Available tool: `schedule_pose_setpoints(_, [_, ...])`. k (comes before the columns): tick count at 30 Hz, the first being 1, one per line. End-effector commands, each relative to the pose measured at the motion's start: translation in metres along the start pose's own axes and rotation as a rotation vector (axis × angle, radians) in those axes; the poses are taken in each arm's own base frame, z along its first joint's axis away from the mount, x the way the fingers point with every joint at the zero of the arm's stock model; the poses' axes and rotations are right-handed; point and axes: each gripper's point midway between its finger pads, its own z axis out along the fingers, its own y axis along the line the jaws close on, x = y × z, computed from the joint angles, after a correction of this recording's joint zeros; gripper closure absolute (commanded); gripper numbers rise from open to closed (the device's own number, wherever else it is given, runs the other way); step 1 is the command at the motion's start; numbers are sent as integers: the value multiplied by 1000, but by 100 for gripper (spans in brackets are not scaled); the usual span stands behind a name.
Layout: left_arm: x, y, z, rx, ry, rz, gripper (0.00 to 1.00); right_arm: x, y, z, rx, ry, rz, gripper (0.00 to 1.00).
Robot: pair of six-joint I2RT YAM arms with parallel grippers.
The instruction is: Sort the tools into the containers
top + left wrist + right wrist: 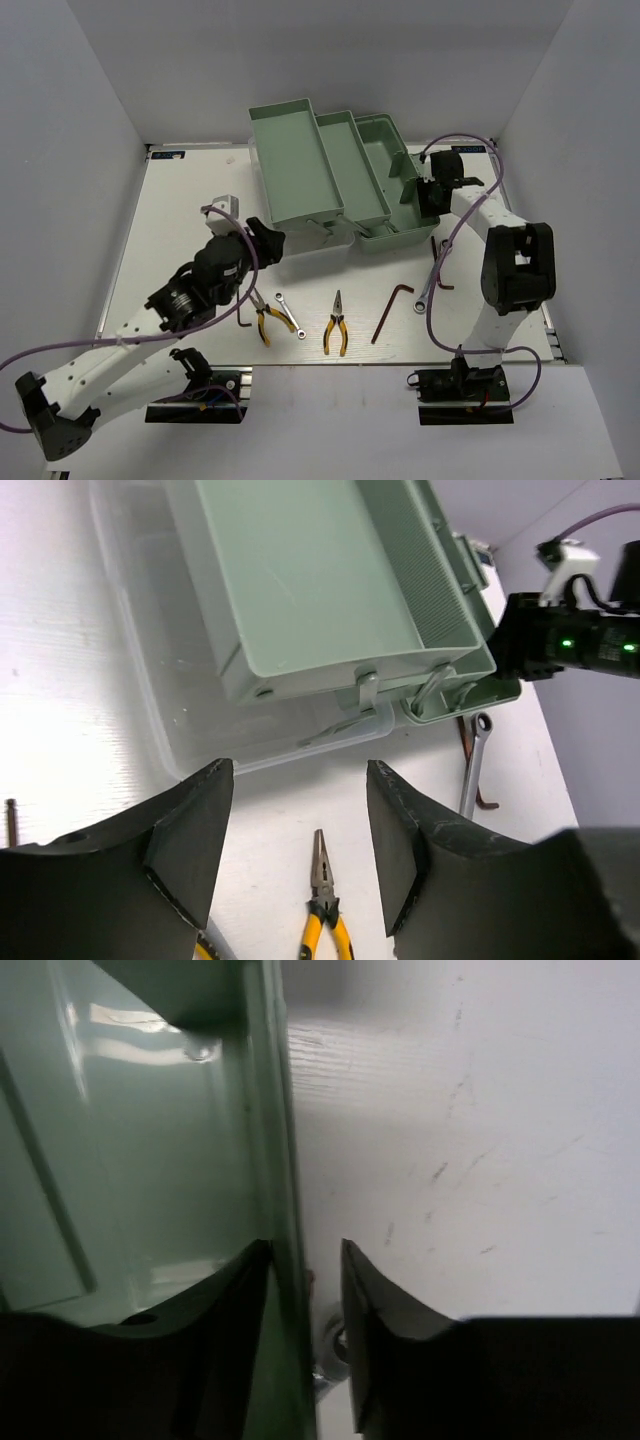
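The pale green toolbox stands at the back, its two trays (300, 165) swung out left of its base (392, 200), with the clear lid (150, 680) in front. My left gripper (266, 243) is open and empty in front of the lid. In the left wrist view, yellow-handled pliers (322, 905) lie on the table between its fingers (205, 820). My right gripper (431, 196) is open and straddles the base's right wall (280, 1210), one finger inside and one outside. Two pliers (336, 325) (266, 320), two wrenches (428, 288) (288, 313) and hex keys (392, 310) (243, 312) (438, 262) lie on the table.
The white table (180, 220) is walled in by white panels at the left, the right and the back. Purple cables loop round both arms. The right arm's black elbow (517, 265) stands beside the right-hand wrench and hex key.
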Motion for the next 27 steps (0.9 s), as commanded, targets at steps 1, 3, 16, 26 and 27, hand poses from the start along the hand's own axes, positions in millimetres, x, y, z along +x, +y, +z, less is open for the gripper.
schedule_pose_setpoints(1, [-3, 15, -17, -30, 20, 67, 34, -25, 4, -2, -47, -43, 32, 62])
schedule_pose_setpoints(3, [1, 18, -22, -24, 35, 71, 34, -20, 15, -4, -115, -34, 63, 86])
schedule_pose_setpoints(16, [25, 33, -32, -8, 58, -13, 34, 0, 56, -39, -246, 51, 376, 100])
schedule_pose_setpoints(26, [36, 32, -28, 5, 87, -27, 35, 29, 77, -41, -301, 107, 443, 93])
schedule_pose_setpoints(27, [40, 31, -27, 4, 103, -21, 35, 28, 78, -41, -311, 106, 431, 78])
